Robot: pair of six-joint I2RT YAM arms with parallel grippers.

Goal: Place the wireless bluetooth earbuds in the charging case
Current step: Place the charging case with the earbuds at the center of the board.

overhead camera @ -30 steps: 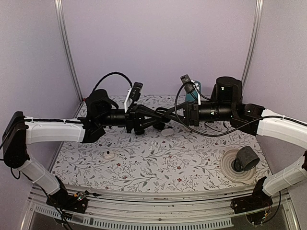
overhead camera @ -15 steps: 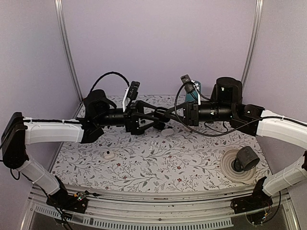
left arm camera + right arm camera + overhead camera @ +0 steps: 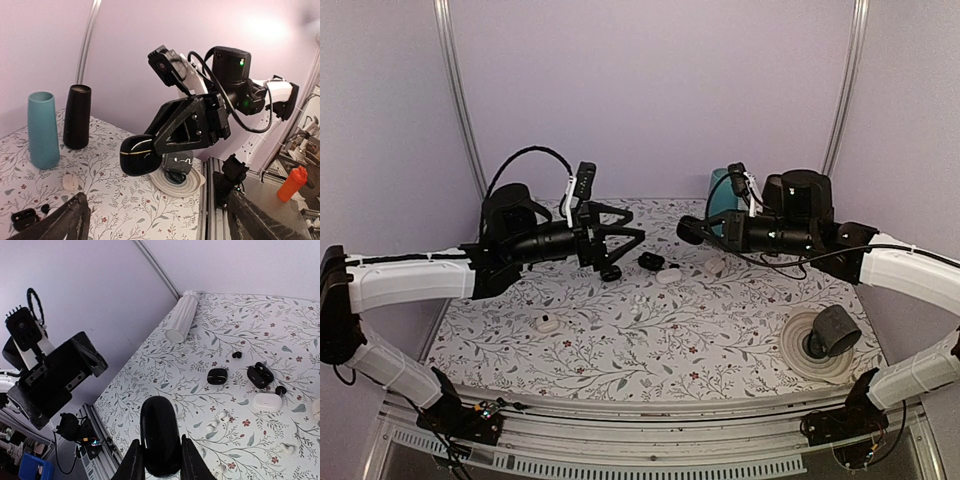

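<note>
My right gripper (image 3: 161, 462) is shut on a glossy black charging case (image 3: 160, 437), lid closed, held above the table (image 3: 165, 375). From the left wrist view that case (image 3: 140, 155) juts from the right gripper's fingers. In the top view the case (image 3: 686, 231) hangs left of the teal vase. My left gripper (image 3: 625, 250) stands open and empty, a short way left of it. Small white earbuds (image 3: 222, 416) and black earbuds (image 3: 237, 355) lie loose on the cloth. An open black case (image 3: 260, 375), a shut black case (image 3: 216, 376) and a white case (image 3: 267, 401) lie among them.
A teal vase (image 3: 42, 130) and a black vase (image 3: 77, 117) stand at the back. A white ribbed vase (image 3: 182, 317) lies on its side. A plate (image 3: 798, 352) with a dark mug (image 3: 835, 330) sits at the right. Another white case (image 3: 548, 324) lies front left.
My left gripper has opened and drawn back to the left. The right gripper has pulled away to the right with the black case in it.
</note>
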